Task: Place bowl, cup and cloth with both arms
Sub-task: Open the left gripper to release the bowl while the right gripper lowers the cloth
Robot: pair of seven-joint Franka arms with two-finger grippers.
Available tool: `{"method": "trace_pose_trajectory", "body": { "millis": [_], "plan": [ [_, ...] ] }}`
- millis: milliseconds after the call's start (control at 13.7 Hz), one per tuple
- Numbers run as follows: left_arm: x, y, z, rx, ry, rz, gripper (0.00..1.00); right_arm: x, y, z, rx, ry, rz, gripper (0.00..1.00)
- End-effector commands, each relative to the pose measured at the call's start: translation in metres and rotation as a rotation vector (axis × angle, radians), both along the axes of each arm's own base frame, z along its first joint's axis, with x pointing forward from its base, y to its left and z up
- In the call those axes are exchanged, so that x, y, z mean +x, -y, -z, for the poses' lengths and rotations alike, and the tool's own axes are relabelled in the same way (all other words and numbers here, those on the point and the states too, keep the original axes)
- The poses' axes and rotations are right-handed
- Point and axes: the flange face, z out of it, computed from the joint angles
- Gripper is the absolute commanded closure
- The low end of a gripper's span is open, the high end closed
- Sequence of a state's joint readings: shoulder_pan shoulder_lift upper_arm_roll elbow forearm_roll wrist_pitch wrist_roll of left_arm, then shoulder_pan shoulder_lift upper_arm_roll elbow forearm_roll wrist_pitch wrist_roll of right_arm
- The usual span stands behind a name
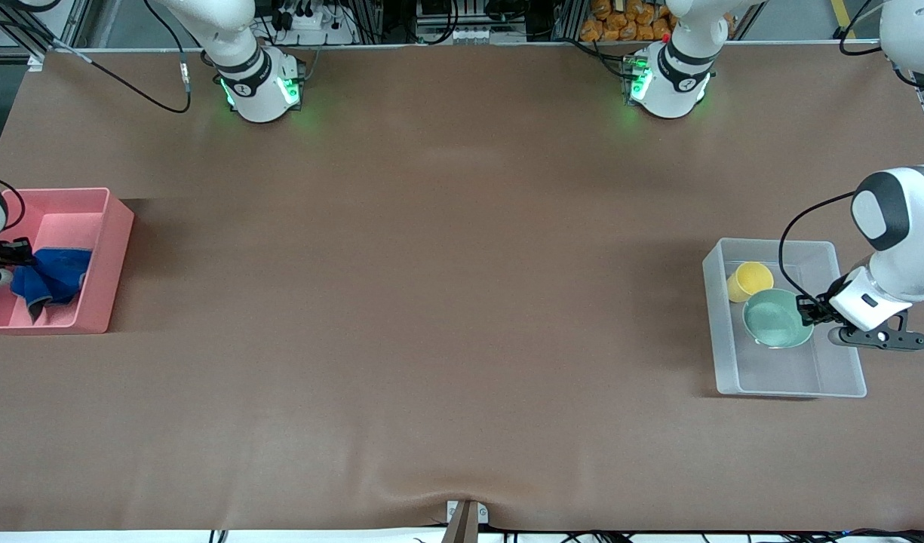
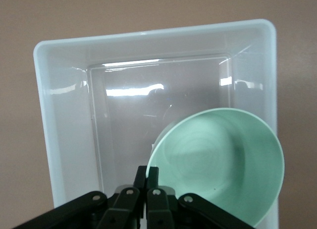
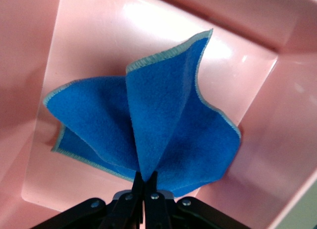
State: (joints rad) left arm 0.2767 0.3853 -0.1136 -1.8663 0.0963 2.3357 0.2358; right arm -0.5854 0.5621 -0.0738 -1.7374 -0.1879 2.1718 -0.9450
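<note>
Pincer-wise, my right pincer (image 3: 144, 182) is clamped on a gathered fold of the soft, light cloth (image 3: 148, 125) over the pink bin (image 3: 277, 140), while my left pincer (image 2: 146, 178) pinches the glossy, slippery bowl (image 2: 218, 162) by its rim over the clear tray (image 2: 64, 120), beside the cup (image 1: 748, 280).

Two robot arms work the table, each ending in one gripper: left gripper (image 1: 808, 308), right gripper (image 1: 13, 256). There are two bins, one pink bin (image 1: 115, 249) and one clear bin (image 1: 778, 377). One blue cloth (image 1: 58, 275), one mint-green bowl (image 1: 775, 320) and one yellow cup (image 1: 748, 280) make three loose items.
</note>
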Motion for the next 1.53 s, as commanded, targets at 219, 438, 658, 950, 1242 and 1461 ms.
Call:
{"method": "trace_pose_trajectory", "body": {
  "millis": [219, 438, 658, 950, 1242, 1461],
  "plan": [
    [0.016, -0.035, 0.054, -0.008, 0.030, 0.021, 1.00, -0.003, 0.009, 0.022, 0.010, -0.010, 0.010, 1.00],
    [0.021, -0.033, 0.062, -0.010, 0.026, 0.023, 0.28, -0.002, 0.011, 0.038, 0.004, -0.003, 0.007, 1.00],
    [0.023, -0.028, 0.033, -0.010, 0.056, 0.015, 0.00, -0.006, 0.017, 0.043, 0.004, 0.004, 0.016, 1.00],
    [0.010, -0.003, -0.064, -0.078, 0.051, -0.013, 0.00, -0.001, 0.026, 0.027, -0.011, 0.024, 0.011, 0.00],
    [-0.012, 0.038, -0.150, -0.179, 0.011, -0.083, 0.00, 0.024, -0.002, -0.062, 0.003, 0.086, 0.027, 0.00],
    [-0.032, 0.096, -0.215, -0.142, -0.003, -0.164, 0.00, 0.049, -0.057, -0.124, -0.009, 0.113, 0.071, 0.00]
  ]
}}
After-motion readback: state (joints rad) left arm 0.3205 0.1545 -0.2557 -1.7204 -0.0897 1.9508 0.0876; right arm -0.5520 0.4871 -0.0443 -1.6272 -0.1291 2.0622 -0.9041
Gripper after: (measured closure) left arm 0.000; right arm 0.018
